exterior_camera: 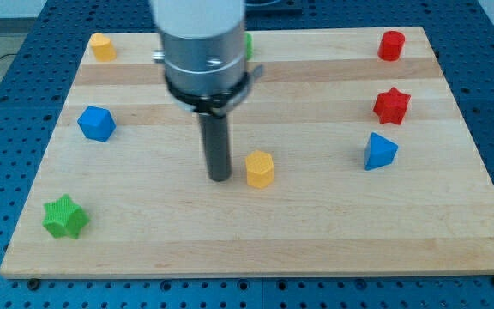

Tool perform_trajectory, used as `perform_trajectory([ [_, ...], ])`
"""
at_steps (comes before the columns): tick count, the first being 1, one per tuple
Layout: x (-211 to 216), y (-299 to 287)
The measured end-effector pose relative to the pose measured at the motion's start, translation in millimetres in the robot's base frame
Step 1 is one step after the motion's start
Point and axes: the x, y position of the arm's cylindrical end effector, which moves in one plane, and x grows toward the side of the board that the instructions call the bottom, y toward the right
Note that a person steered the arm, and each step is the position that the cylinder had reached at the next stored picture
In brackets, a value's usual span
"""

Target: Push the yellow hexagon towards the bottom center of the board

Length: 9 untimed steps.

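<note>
Camera view shows a wooden board point(256, 240) on a blue pegged bench, with the arm's grey housing hanging over its upper middle. From that housing a dark rod drops to the board; my tip point(219, 178) rests near the board's centre. There is no claw on this rig, so nothing is clenched, released or grasped; the rod only pushes.

The yellow hexagon point(260, 168) stands just beside the tip, on the view's right, with a narrow gap visible between them. The bottom centre lies toward the view's bottom from the hexagon. In my judgement the tip sits on the wrong side for that push: it needs to come round to the hexagon's upper side first.

Other blocks stand well apart from this pair.
</note>
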Motion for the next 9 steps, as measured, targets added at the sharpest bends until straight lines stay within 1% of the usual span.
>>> perform_trajectory([
  [1,-19,-26],
  [2,-27,-15],
  [3,-26,25],
  [4,-7,57],
  [5,12,59],
  [6,-20,50],
  [7,-40,80],
  [8,-29,125],
  [9,1,133],
])
